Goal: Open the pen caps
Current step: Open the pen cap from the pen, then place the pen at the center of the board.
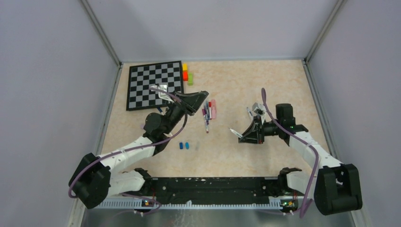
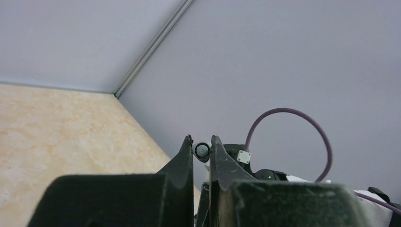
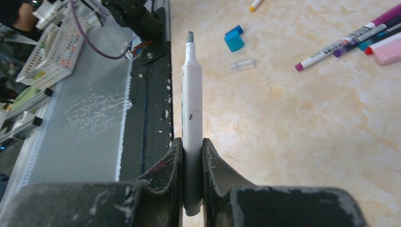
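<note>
Now the right tool (image 3: 191, 145) clamps an uncapped pen (image 3: 192, 94) while the left tool (image 2: 202, 141) pinches a cap (image 2: 202, 151) at its tips.

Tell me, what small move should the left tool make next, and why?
Probably lower the left tool and release its small cap beside the blue caps on the table. The pen in the right tool already shows a bare tip, so that cap seems off and only needs setting down.
</note>
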